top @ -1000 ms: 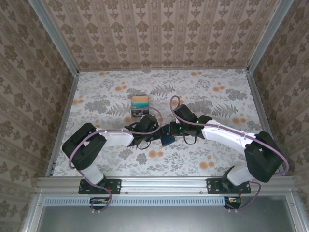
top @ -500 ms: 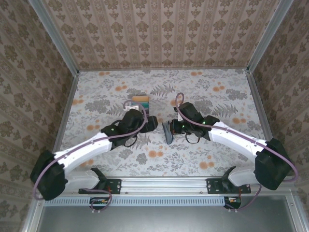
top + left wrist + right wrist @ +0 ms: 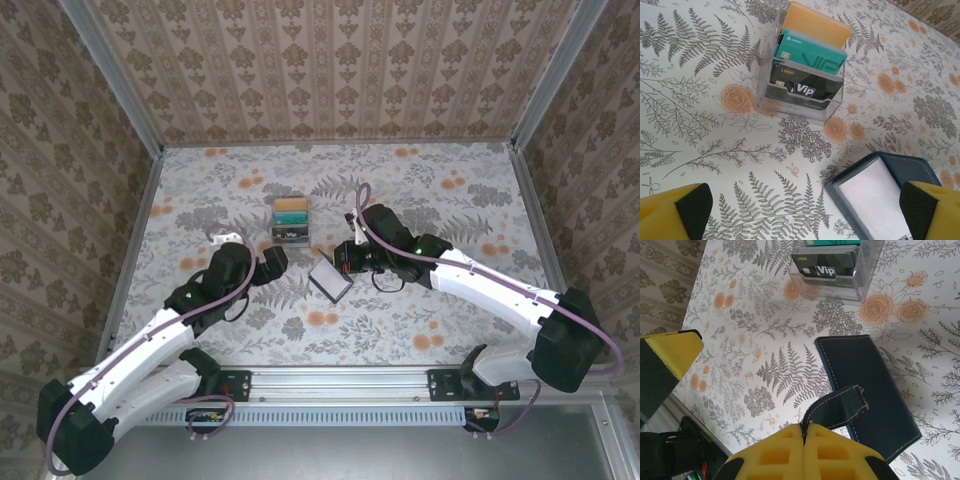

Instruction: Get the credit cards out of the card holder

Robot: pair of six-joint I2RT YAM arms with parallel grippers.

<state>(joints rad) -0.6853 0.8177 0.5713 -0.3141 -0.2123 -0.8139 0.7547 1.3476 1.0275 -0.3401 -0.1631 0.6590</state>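
Observation:
The navy card holder (image 3: 330,282) hangs opened above the table between the arms, its pale inner pocket (image 3: 875,195) facing up. My right gripper (image 3: 805,432) is shut on the holder's strap (image 3: 840,402); the navy outer cover (image 3: 870,385) stretches away from it. My left gripper (image 3: 802,217) is open with nothing between its fingers, just left of the holder. A yellow credit card (image 3: 815,25), a teal one (image 3: 810,55) and a black VIP one (image 3: 805,85) stand in a clear rack (image 3: 291,222).
The clear rack (image 3: 800,106) stands just beyond both grippers, left of the right arm's wrist (image 3: 375,235). Papered walls close in the floral table (image 3: 450,200) at the back and both sides. A metal rail (image 3: 340,380) runs along the near edge.
My left gripper opened, let go at the card holder and drew back to the left. The holder now hangs flatter with its pale inside up. The right gripper stayed shut on it.

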